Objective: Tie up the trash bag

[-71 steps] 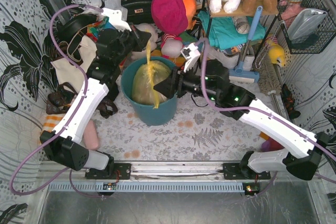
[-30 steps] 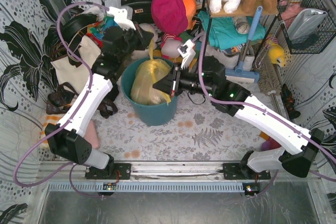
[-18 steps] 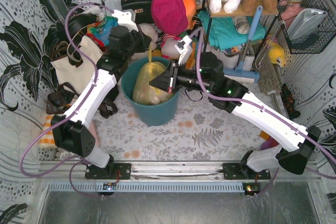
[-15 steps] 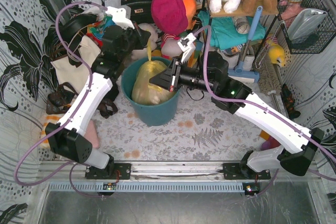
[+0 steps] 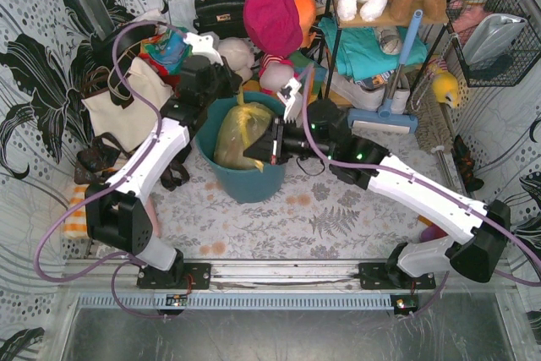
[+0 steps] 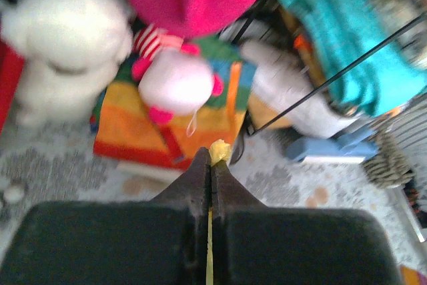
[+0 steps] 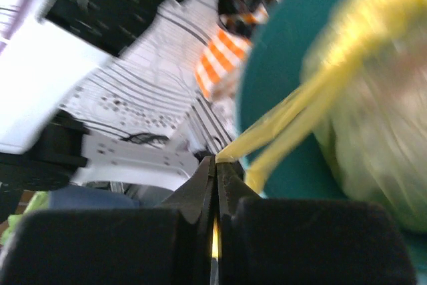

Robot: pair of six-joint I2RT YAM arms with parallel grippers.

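The yellow-green trash bag [image 5: 239,131] sits in the teal round bin [image 5: 245,180] at the middle of the top view. My left gripper [image 5: 234,82] is shut on a strip of the bag's rim at the bin's far edge; the yellow tip [image 6: 219,151] pokes out between its jaws. My right gripper [image 5: 254,151] is shut on another stretched strip of the bag [image 7: 267,131] over the bin's near right side. The bag's bulk [image 7: 380,131] shows at the right of the right wrist view.
A cream tote bag [image 5: 127,103] stands left of the bin. Plush toys, a pink hat [image 5: 272,16] and a black handbag [image 5: 221,8] crowd the back. A shelf rack [image 5: 380,40] with a blue mop stands at the back right. A patterned mat [image 5: 279,217] lies in front.
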